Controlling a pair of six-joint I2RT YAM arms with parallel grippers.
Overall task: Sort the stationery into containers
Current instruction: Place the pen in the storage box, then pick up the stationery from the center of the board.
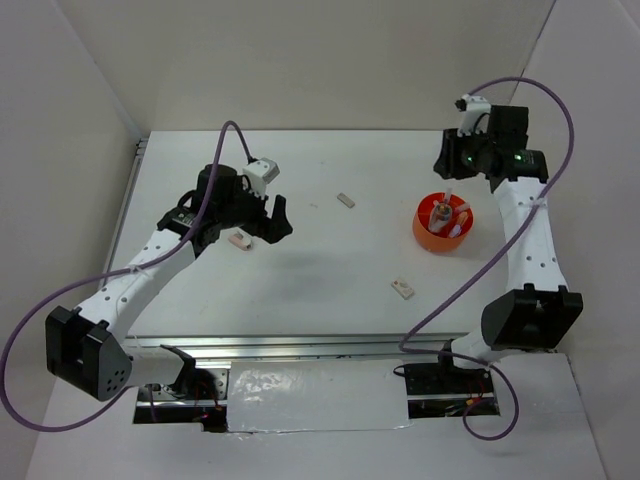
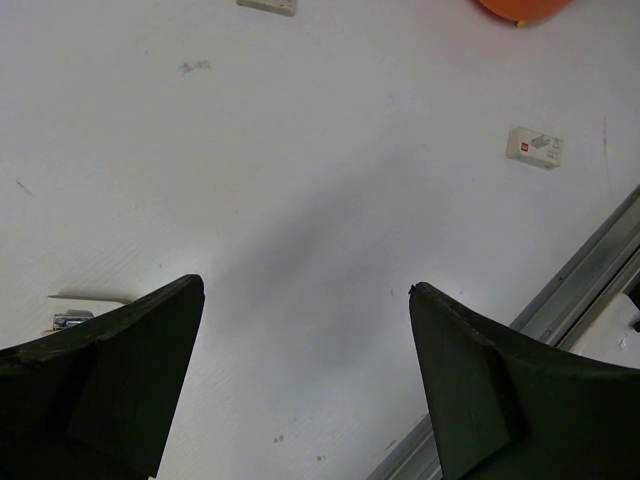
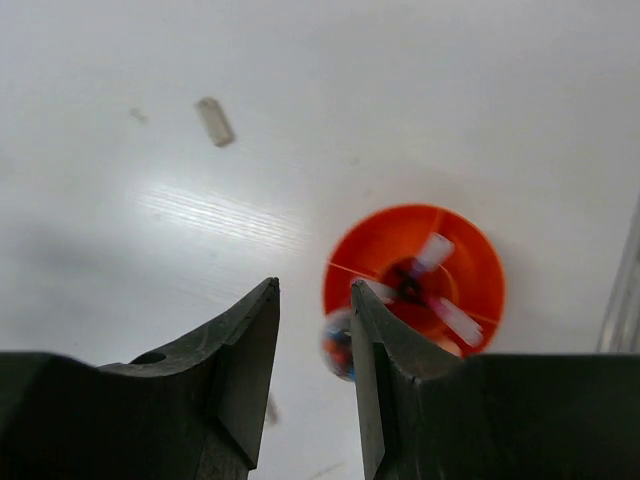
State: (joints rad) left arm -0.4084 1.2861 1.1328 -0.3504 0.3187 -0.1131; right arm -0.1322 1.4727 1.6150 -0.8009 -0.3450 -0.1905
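Observation:
The orange tub (image 1: 443,224) stands at the right with pens standing in it; the right wrist view shows it from above (image 3: 470,250), with white and pink pens (image 3: 450,318) in its middle. My right gripper (image 1: 452,158) hangs high above the tub, its jaws (image 3: 313,287) a little apart with nothing between them. A blurred red, blue and white item (image 3: 337,345) shows by the tub's rim. My left gripper (image 1: 272,220) is wide open (image 2: 302,290) and empty. A pink and white item with a metal part lies just left of it. White erasers lie at mid-table (image 1: 346,200) and nearer the front (image 1: 402,289).
The front white eraser, with a red mark (image 2: 535,147), lies ahead and right of my left gripper. The table's metal front rail (image 2: 580,290) runs at the lower right. White walls close in the table on three sides. Purple cables loop beside both arms.

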